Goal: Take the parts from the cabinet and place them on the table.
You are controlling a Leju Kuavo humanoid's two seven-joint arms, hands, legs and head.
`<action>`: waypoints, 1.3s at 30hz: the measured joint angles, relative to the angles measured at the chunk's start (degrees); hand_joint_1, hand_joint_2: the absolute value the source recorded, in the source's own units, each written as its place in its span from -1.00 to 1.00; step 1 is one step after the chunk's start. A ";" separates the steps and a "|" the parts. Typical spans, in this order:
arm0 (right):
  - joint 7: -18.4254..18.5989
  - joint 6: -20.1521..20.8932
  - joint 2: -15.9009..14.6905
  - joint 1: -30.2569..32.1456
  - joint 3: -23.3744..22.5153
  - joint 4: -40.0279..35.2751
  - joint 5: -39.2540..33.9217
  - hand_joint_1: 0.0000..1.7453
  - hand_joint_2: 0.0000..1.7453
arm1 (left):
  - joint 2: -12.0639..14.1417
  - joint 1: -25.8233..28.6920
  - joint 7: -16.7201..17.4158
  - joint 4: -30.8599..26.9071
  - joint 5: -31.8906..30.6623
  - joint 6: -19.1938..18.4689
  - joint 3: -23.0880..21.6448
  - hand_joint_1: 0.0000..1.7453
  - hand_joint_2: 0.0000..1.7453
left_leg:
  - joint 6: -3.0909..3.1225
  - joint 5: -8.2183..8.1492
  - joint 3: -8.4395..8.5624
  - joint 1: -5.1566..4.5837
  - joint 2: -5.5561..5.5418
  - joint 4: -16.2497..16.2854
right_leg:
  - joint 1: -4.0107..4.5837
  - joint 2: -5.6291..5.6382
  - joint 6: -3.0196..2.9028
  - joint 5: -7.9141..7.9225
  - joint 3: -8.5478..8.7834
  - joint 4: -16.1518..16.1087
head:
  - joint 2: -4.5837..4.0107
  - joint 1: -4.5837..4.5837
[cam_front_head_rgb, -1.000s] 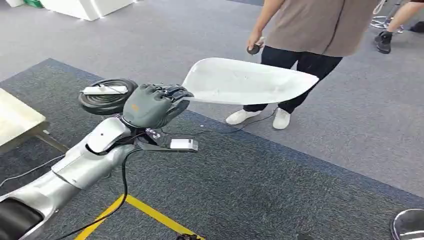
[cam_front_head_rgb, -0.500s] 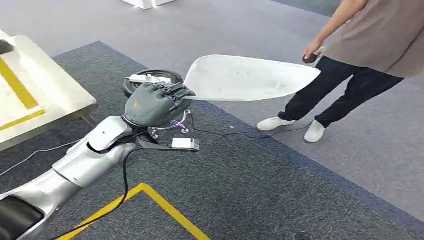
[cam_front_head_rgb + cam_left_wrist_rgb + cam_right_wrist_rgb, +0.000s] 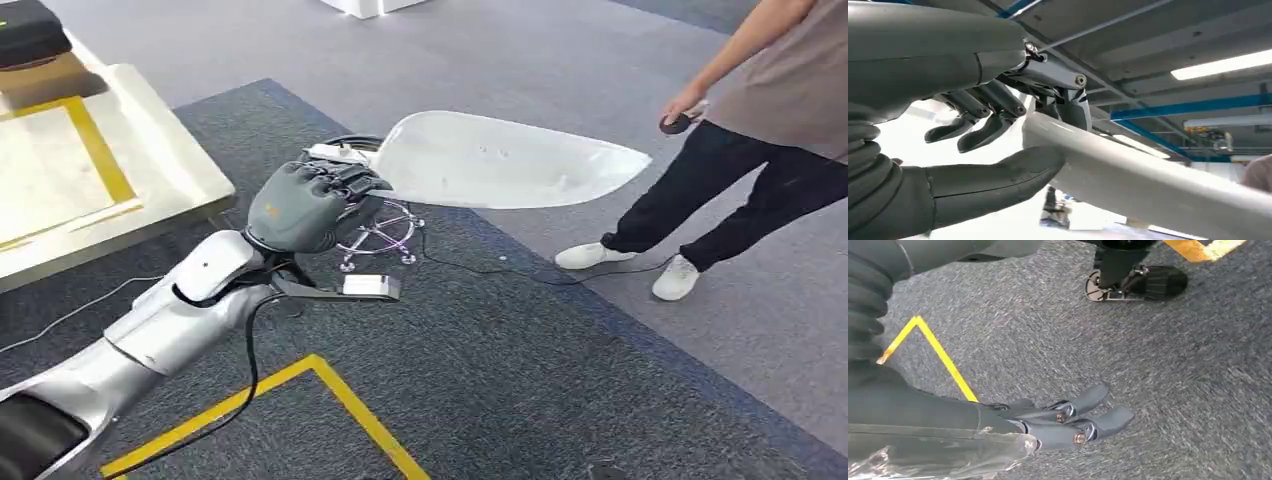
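Observation:
A long white shell-shaped part (image 3: 500,160) is held out over the carpet, and my left hand (image 3: 305,205) grips its near end. In the left wrist view the thumb (image 3: 993,180) presses under the part (image 3: 1148,185) while the darker fingers close on its upper edge. The light table (image 3: 170,150), marked with yellow tape, stands at the left, apart from the part. My right hand (image 3: 1058,420) hangs over the grey carpet with its fingers straight and nothing in it.
A person (image 3: 760,130) stands at the right, close to the part's far tip, holding a small dark object. A black stool with a chrome base (image 3: 380,230) sits under the part. A black box (image 3: 30,30) rests on the table. Yellow tape (image 3: 330,400) and a cable (image 3: 480,265) lie on the floor.
The camera has turned: the table has come further into the picture at the left and the person has slid to the right. My left hand still holds the white part the same way.

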 joint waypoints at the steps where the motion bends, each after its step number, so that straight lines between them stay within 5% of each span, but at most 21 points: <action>1: 0.00 0.00 0.00 0.14 0.00 0.00 0.02 -1.00 1.00 | 0.00 0.15 0.00 0.00 0.00 -0.04 0.00 1.00 1.00 | -0.08 -0.98 -1.68 0.01 0.15 3.49 | 0.02 -0.74 -0.02 -0.03 -0.01 0.01 | 0.00 0.00; 2: 0.00 -0.02 -0.02 0.19 0.00 0.00 0.00 -1.00 1.00 | 0.00 0.29 0.00 0.00 0.00 -0.09 0.00 1.00 1.00 | -0.12 -0.54 -1.97 0.01 0.21 3.95 | 0.05 -1.42 -0.02 -0.06 0.01 0.01 | 0.00 -0.02; 4: 0.00 -0.02 0.02 0.12 0.00 0.00 0.00 -1.00 1.00 | 0.02 0.27 0.00 0.00 0.00 -0.13 0.00 1.00 1.00 | 0.16 3.35 1.04 -0.04 0.48 -1.74 | 0.14 -2.80 0.06 -0.16 0.09 0.02 | 0.00 -0.02; 5: 0.00 0.00 0.09 0.08 0.00 0.00 0.00 -1.00 1.00 | 0.02 0.18 0.00 0.00 0.02 -0.15 0.00 1.00 1.00 | 0.45 5.64 4.03 -0.21 1.68 -6.95 | 0.17 -3.47 0.19 -0.29 0.27 0.02 | 0.00 0.00; 6: 0.00 0.00 0.11 0.05 0.00 0.00 0.02 -1.00 1.00 | 0.02 0.00 0.00 -0.06 0.02 -0.15 0.00 1.00 1.00 | 0.85 6.95 6.69 -0.52 4.81 -11.21 | 0.34 -3.98 0.41 -0.43 0.47 0.02 | 0.00 -0.06; 7: 0.00 0.00 0.11 0.09 0.00 0.00 0.00 -1.00 1.00 | -0.06 -0.38 0.00 -0.09 0.02 -0.17 0.00 1.00 1.00 | 0.94 6.44 7.95 -0.96 6.33 -13.88 | 1.01 -4.48 0.81 -0.85 0.24 0.51 | 0.00 -0.31; 11: 0.02 -0.02 0.11 -0.06 0.00 0.00 -0.02 -1.00 1.00 | 0.04 -0.06 0.00 -0.09 0.20 -0.37 0.00 1.00 1.00 | 2.49 6.66 7.43 -0.78 3.11 -13.81 | 1.02 -7.23 1.88 -1.23 1.03 0.04 | 0.02 0.07; 14: 0.00 -0.04 0.11 -0.08 0.02 0.00 -0.02 -1.00 1.00 | -0.13 -0.23 0.00 -0.09 0.26 -0.41 0.02 1.00 1.00 | 3.23 6.82 7.48 -0.21 1.37 -13.87 | 0.54 -1.17 2.63 -6.08 -2.51 8.20 | 0.00 0.77; 16: 0.04 -0.04 0.11 0.19 0.00 0.00 -0.04 -1.00 1.00 | -0.22 0.10 0.00 -0.09 0.26 -0.52 -0.13 1.00 1.00 | 3.29 6.79 7.47 -0.22 -0.30 -13.85 | 0.54 -0.17 2.79 -9.39 -7.00 17.21 | 0.00 0.83; 17: 0.04 -0.04 0.11 0.26 0.02 0.00 -0.07 -1.00 1.00 | -0.22 0.25 0.00 -0.09 0.26 -0.55 -0.15 1.00 1.00 | 3.28 6.80 7.47 -0.22 -1.11 -13.82 | 0.55 -0.09 2.77 -9.09 -7.98 18.46 | 0.00 0.76; 20: 0.04 -0.02 0.11 0.21 0.02 0.00 -0.09 -1.00 1.00 | -0.22 0.23 0.00 -0.09 0.35 -0.70 -0.13 1.00 1.00 | 2.98 6.79 7.57 -0.02 -3.51 -13.64 | 0.27 0.59 2.59 -1.78 -3.38 7.36 | 0.00 0.83; 21: 0.04 -0.02 0.11 0.21 0.02 0.00 -0.09 -1.00 1.00 | -0.24 0.20 0.00 -0.09 0.37 -0.70 -0.13 1.00 1.00 | 2.63 6.73 7.51 0.09 -4.22 -13.48 | -0.08 2.60 2.69 0.28 -1.07 2.22 | 0.00 0.85; 22: 0.07 0.00 0.11 0.22 0.02 0.00 -0.11 -1.00 1.00 | -0.24 0.09 0.00 -0.09 0.39 -0.70 -0.13 1.00 1.00 | 2.14 6.76 7.13 -0.15 -4.85 -13.22 | -0.41 5.03 2.58 -0.84 -0.34 0.78 | 0.00 0.90; 26: 0.17 -0.02 0.13 0.13 0.00 0.00 -0.13 -1.00 1.00 | 0.09 0.26 0.00 -0.09 0.46 -0.72 -0.11 1.00 1.00 | 0.58 7.60 6.58 0.43 -6.97 -13.87 | -0.06 3.05 0.99 -0.35 -0.16 0.64 | 0.00 0.81; 28: 0.13 0.00 0.17 -0.03 0.00 -0.02 -0.11 -1.00 1.00 | 0.26 0.09 0.00 -0.09 0.50 -0.70 -0.04 1.00 1.00 | 0.27 5.40 5.30 -0.04 -2.21 -11.24 | -0.25 1.77 0.18 -0.12 0.04 0.24 | 0.00 0.22; 29: 0.13 0.00 0.20 0.01 0.02 -0.02 -0.11 -1.00 1.00 | 0.20 -0.02 0.00 -0.09 0.52 -0.70 -0.04 1.00 1.00 | 0.04 3.18 3.31 -0.01 -0.90 -7.11 | -0.16 1.07 0.02 -0.13 0.03 0.24 | 0.00 0.15; 32: 0.15 -0.02 0.15 0.37 0.00 -0.02 -0.09 -1.00 1.00 | 0.18 0.43 0.00 -0.09 0.52 -0.70 -0.09 1.00 1.00 | -0.19 -0.71 -2.26 0.05 0.21 4.12 | -0.02 -1.15 -0.13 -0.26 0.01 0.24 | 0.00 0.11; 35: 0.15 0.00 0.22 0.29 0.00 0.00 0.11 -1.00 1.00 | 0.31 0.59 0.00 -0.09 0.55 -0.63 -0.07 1.00 1.00 | 0.22 4.80 2.22 -0.05 0.78 -4.31 | 0.08 -3.26 0.01 -0.45 0.21 0.25 | 0.00 0.13; 36: 0.15 0.00 0.24 0.26 0.00 -0.02 0.13 -1.00 1.00 | 0.35 0.54 0.00 -0.11 0.57 -0.63 -0.02 1.00 1.00 | 0.51 6.62 5.06 -0.23 2.41 -9.11 | 0.13 -3.83 0.20 -0.60 0.41 0.25 | 0.00 0.13; 37: 0.15 0.00 0.24 0.24 0.00 -0.02 0.15 -1.00 1.00 | 0.37 0.42 0.00 -0.11 0.59 -0.63 0.00 1.00 1.00 | 0.74 6.98 7.34 -0.73 5.71 -12.49 | 0.64 -4.29 0.54 -0.86 0.53 0.33 | 0.00 -0.02; 39: 0.17 0.00 0.26 0.23 0.00 -0.02 0.22 -1.00 1.00 | 0.28 0.40 0.00 -0.13 0.61 -0.66 0.00 1.00 1.00 | 1.47 6.72 7.10 -0.77 4.43 -13.43 | 0.91 -5.37 1.11 -1.06 0.53 0.45 | 0.00 0.24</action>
